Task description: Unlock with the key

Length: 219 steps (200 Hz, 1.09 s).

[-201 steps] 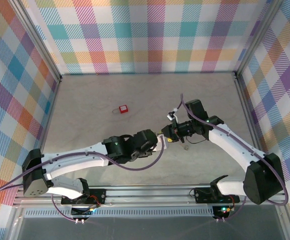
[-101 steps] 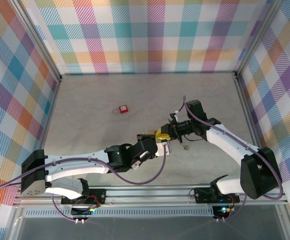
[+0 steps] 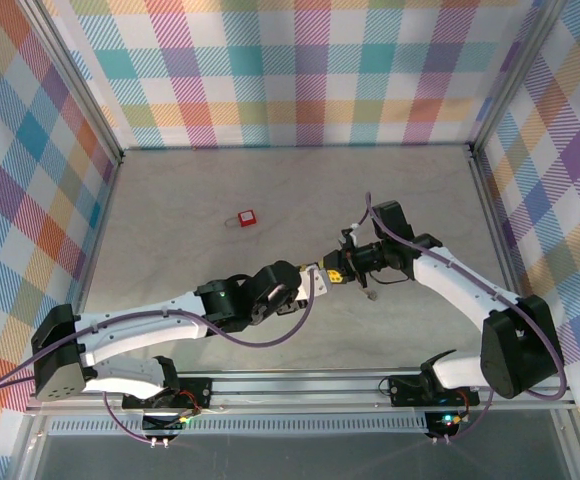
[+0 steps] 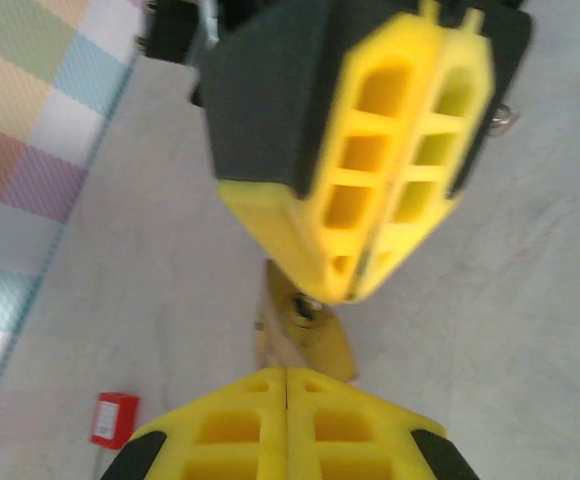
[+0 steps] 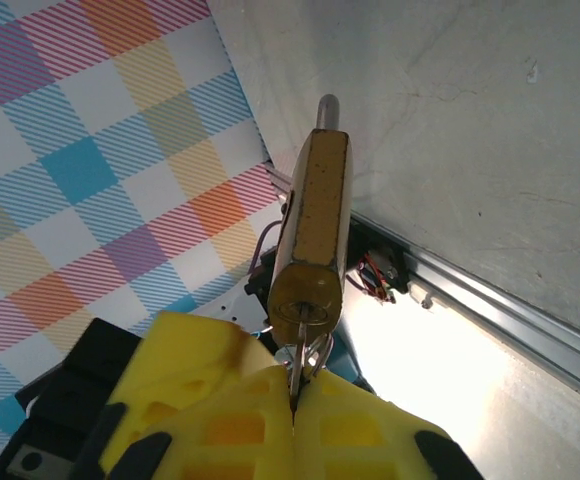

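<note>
Count: two grippers, two padlocks, one key. Left gripper [image 4: 287, 388] has its fingers pressed flat together; right gripper [image 5: 292, 400] is clamped on the key. The brass padlock [image 5: 315, 220] is up in the air between the two gripper tips, just past the left one (contact unclear). The red padlock [image 3: 247, 217] lies on the table [image 3: 170, 230] well apart, and the key [image 5: 297, 368] is seated in the brass lock's keyhole.

White arms [image 3: 140, 325], black joints [image 3: 515, 360], purple cables [image 3: 260, 345]
</note>
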### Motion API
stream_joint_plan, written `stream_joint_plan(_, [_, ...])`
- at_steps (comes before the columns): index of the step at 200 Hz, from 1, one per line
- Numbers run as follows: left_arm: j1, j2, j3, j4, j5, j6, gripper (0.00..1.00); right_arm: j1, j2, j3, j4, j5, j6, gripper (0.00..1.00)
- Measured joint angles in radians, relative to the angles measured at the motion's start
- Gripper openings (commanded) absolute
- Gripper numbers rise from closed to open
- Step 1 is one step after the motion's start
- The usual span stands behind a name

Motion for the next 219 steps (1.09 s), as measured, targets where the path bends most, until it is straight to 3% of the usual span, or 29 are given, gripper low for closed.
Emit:
stream_joint_plan(24, [0.050, 0.006, 0.015, -0.031, 0.084, -0.071, 0.02, 0.000, -0.003, 0.018, -0.047, 0.026, -0.052, 0.01])
stream_joint_plan(70, [0.312, -0.098, 0.019, -0.006, 0.324, -0.406, 0.50, -0.002, -0.030, 0.018, -0.129, 0.103, -0.172, 0.00])
stream_joint_plan(90, [0.357, -0.160, 0.014, 0.031, 0.392, -0.603, 0.62, -0.002, -0.064, 0.018, -0.137, 0.138, -0.232, 0.00])
stream_joint_plan(156, [0.399, -0.110, -0.089, 0.174, 0.527, -1.290, 0.65, -0.002, -0.174, 0.095, -0.093, 0.199, -0.443, 0.00])
stream_joint_plan(187, [0.406, -0.070, -0.148, 0.305, 0.550, -1.527, 0.65, -0.002, -0.194, 0.100, -0.042, 0.217, -0.487, 0.00])
stream_joint_plan(219, [0.406, -0.069, -0.163, 0.449, 0.550, -1.669, 0.65, 0.006, -0.194, 0.100, -0.023, 0.230, -0.491, 0.00])
